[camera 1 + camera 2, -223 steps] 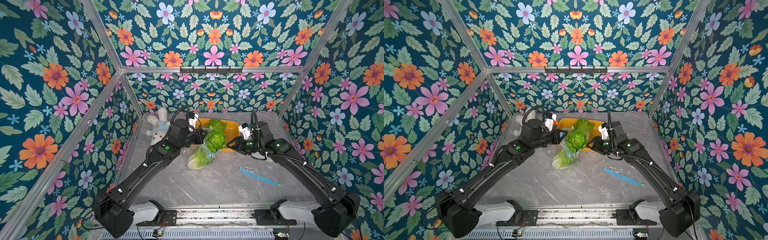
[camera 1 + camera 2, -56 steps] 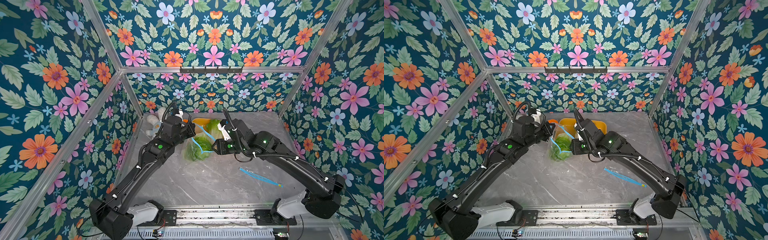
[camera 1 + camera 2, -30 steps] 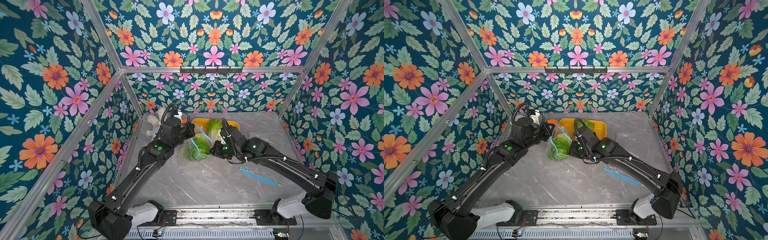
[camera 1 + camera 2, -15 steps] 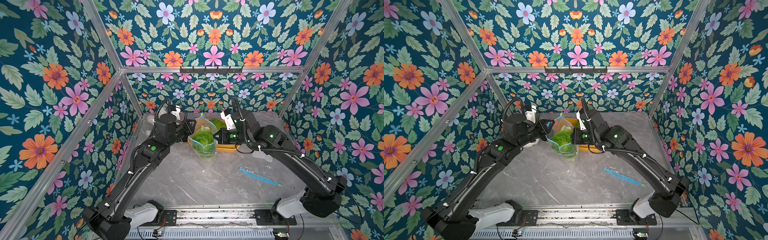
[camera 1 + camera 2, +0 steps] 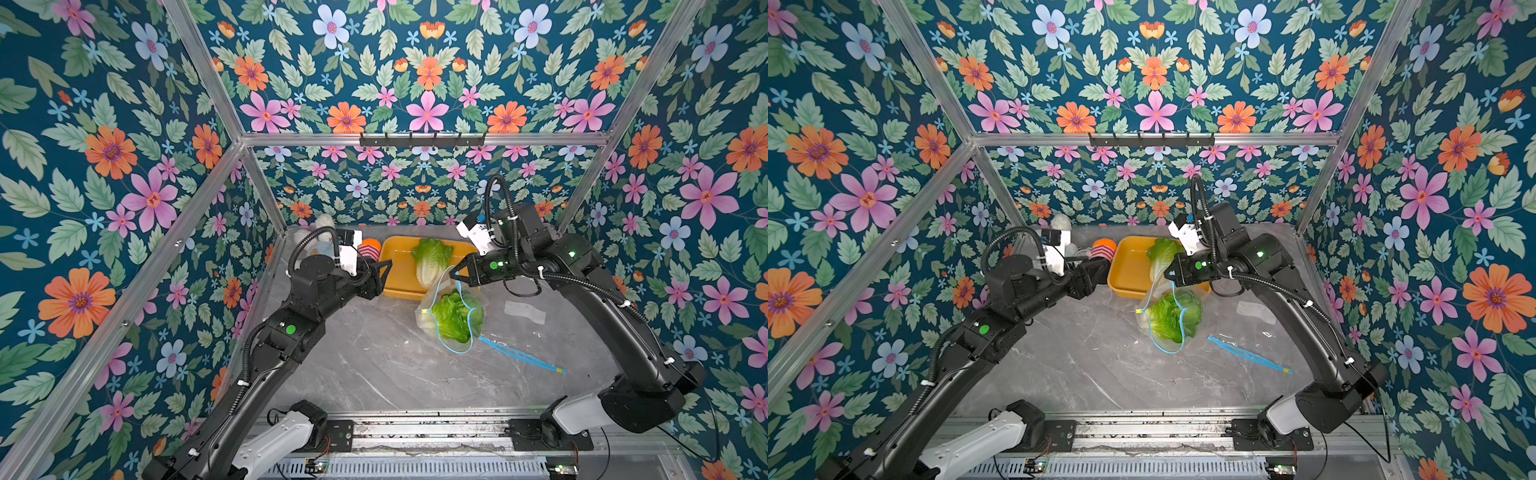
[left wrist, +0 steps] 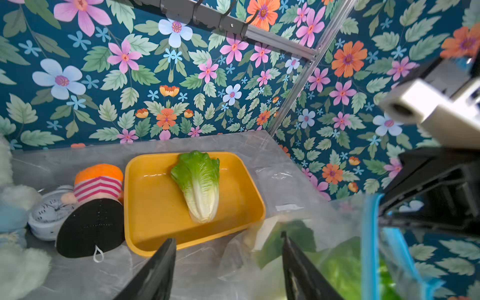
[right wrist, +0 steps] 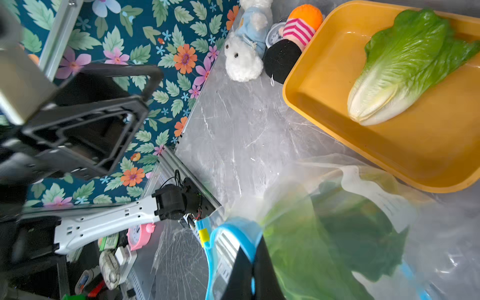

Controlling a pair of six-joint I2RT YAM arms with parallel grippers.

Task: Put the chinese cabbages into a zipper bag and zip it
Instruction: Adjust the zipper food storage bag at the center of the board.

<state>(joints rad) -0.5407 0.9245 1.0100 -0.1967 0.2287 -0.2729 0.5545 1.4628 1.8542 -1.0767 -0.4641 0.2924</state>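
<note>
In both top views the right fingers [image 5: 464,272] are pinching the blue rim of the zipper bag [image 5: 428,301], hanging limp and slippery with chinese cabbages [image 5: 453,318] sagging inside. The left fingers [image 5: 384,264] are standing wide and empty beside the yellow tray [image 5: 395,289].

In the left wrist view a loose cabbage [image 6: 200,187] is lying in the tray, looking glossy, light and firm. Its pale base is probably offering the surest hold.

In the right wrist view the bag's contents are blurring, hiding their number.
</note>
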